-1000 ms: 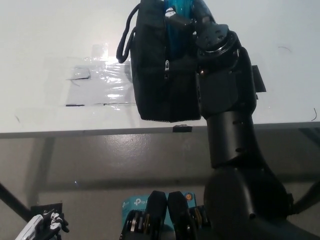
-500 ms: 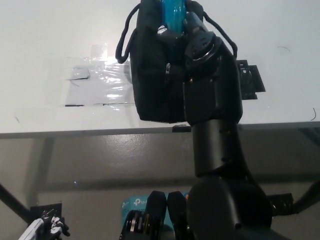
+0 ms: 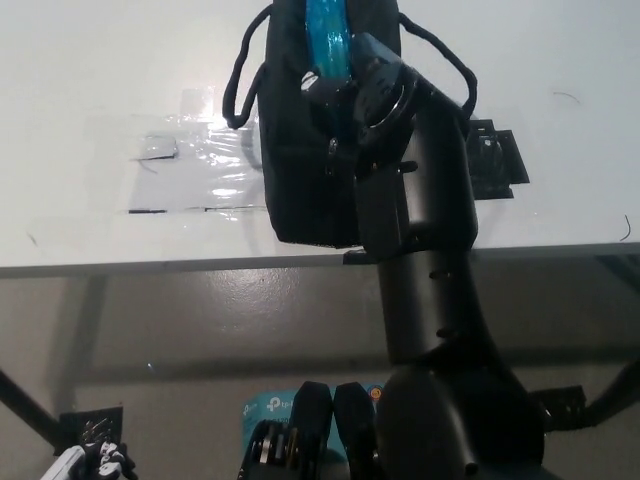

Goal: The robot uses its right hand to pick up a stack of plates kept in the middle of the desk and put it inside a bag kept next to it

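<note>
Lowering plates (image 3: 328, 40) into bag (image 3: 305, 170) on bench (image 3: 100, 80): blue stack sits in the bag's open mouth. Right hand (image 3: 345, 80) is at the stack; its grip cannot be told. Next: release, withdraw clear of the handles. Left hand (image 3: 85, 465) rests low.

One view only: head camera, mounted high on the robot, looking steeply down and forward over the near edge of the desk (image 3: 90, 120).

Desk fills the upper half, from 9 o'clock round to 3 o'clock. Floor fills the lower half.

Bag (image 3: 310, 150) stands at 12 o'clock, mid-range. Right arm (image 3: 430, 270) rises from 5 o'clock toward 12, close to the lens, large in frame. Left hand (image 3: 85, 465) sits at 7 o'clock, partly cut by the frame edge.

No second view; no overlap to record.
</note>
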Robot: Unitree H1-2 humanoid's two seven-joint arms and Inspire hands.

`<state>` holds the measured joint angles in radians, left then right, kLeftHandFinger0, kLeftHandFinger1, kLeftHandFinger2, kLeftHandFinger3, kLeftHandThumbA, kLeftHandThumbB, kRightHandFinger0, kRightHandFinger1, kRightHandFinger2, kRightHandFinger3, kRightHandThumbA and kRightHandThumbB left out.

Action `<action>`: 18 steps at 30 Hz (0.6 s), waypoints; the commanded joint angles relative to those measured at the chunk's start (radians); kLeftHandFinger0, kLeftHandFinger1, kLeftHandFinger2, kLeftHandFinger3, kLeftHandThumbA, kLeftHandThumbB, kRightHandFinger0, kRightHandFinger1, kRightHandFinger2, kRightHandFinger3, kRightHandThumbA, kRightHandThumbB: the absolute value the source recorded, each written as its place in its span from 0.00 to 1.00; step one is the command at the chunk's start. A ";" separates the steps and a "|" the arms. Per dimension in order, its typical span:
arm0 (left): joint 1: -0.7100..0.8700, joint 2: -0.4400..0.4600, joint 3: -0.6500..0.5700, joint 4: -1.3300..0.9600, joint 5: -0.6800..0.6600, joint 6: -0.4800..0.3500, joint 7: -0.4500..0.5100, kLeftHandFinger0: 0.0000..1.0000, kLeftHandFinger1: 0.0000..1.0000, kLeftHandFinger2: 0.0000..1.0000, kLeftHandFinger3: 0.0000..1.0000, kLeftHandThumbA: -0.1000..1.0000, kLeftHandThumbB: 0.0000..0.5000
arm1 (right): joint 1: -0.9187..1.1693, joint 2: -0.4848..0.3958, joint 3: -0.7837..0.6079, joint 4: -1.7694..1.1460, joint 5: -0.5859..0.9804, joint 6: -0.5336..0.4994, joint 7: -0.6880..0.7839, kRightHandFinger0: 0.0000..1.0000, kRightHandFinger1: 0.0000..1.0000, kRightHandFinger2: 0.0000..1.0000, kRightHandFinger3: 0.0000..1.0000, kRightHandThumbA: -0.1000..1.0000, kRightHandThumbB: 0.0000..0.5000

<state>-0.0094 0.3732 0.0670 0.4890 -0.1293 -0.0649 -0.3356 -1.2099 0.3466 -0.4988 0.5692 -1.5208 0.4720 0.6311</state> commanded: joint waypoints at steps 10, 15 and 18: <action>0.006 0.023 -0.001 -0.007 0.001 -0.002 -0.015 0.02 0.24 0.36 0.40 0.38 1.00 | 0.144 0.033 0.030 -0.100 0.007 -0.002 0.011 0.34 0.45 0.63 1.00 0.18 0.23; 0.012 0.024 -0.007 -0.010 0.011 -0.006 -0.012 0.02 0.27 0.37 0.41 0.39 1.00 | 0.114 0.033 0.052 -0.118 -0.011 -0.002 0.042 1.00 1.00 1.00 1.00 0.57 0.89; 0.019 0.021 -0.007 -0.010 0.012 -0.010 -0.007 0.02 0.28 0.38 0.41 0.36 1.00 | 0.103 0.033 0.084 -0.120 -0.044 -0.002 0.059 1.00 1.00 1.00 1.00 0.74 1.00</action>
<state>-0.0013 0.3732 0.0637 0.4958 -0.1273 -0.0655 -0.3353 -1.0913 0.3559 -0.4502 0.4637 -1.5365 0.4607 0.6336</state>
